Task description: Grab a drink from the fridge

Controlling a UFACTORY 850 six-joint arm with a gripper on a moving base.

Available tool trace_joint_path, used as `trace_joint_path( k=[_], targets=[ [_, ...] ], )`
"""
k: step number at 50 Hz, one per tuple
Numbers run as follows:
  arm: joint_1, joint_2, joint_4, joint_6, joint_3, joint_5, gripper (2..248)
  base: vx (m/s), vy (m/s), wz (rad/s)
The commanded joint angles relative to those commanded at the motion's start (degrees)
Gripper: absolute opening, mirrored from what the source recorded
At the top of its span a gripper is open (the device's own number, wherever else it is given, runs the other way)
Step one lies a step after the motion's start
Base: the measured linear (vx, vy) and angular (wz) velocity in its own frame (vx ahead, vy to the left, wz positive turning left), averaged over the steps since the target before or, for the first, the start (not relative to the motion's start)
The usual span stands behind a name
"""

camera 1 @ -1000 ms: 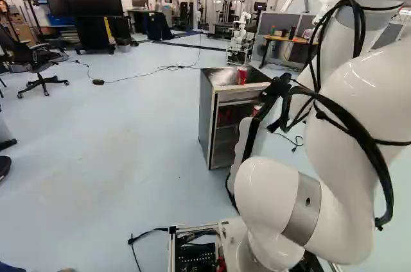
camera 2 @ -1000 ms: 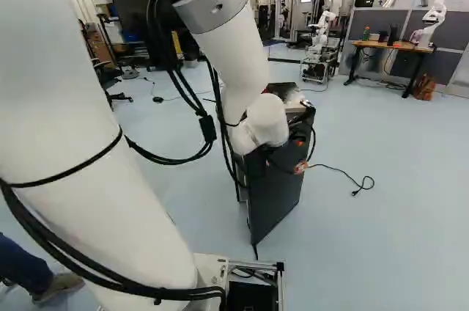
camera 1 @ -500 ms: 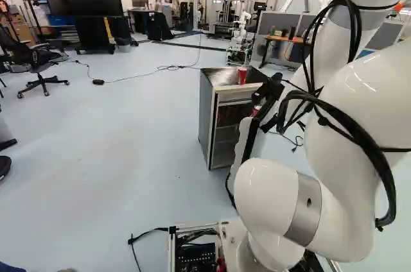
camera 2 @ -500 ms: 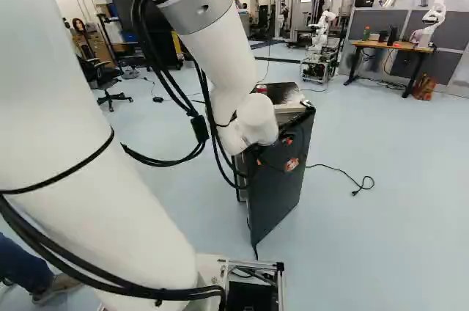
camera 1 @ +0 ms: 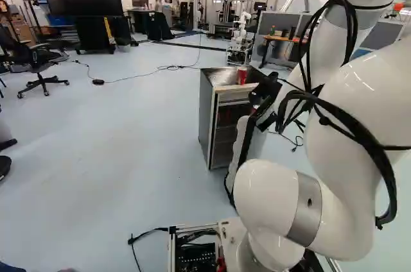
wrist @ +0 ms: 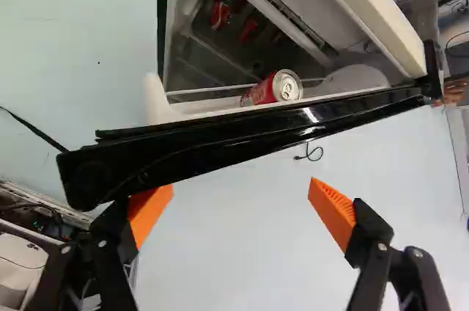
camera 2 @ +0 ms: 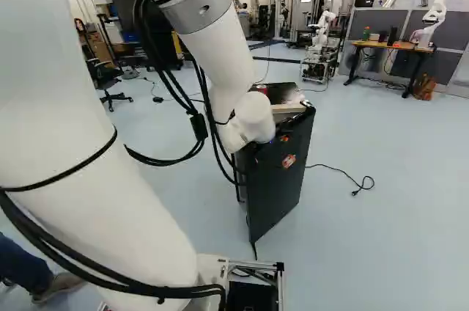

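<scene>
Arm [camera 2: 220, 61] farther left beside fridge [camera 1: 207, 118], pale floor [camera 1: 115, 150]

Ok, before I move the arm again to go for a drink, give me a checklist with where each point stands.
1. Fridge door swung open: ok, it stands out from the fridge.
2. Drink in sight: ok, a red can shows by the door's inner side.
3. Jaws open and unloaded: ok, nothing is gripped.
4. Jaws lined up on the red can: not ok, it lies beyond the door from them.
5. Jaws free of the door: cannot tell, the door overlaps one orange pad in the wrist view.
</scene>
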Motion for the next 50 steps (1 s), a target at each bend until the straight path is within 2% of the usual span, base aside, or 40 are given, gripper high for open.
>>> trace_joint_path(
  k=[38,50],
  targets=[
    [3.5,-3.4,0.0,0.0,-3.5,0.0,247,0.0,0.0,0.0],
    [4.5,-4.6,1.3,0.0,-4.9,0.0,247,0.0,0.0,0.0]
  ],
)
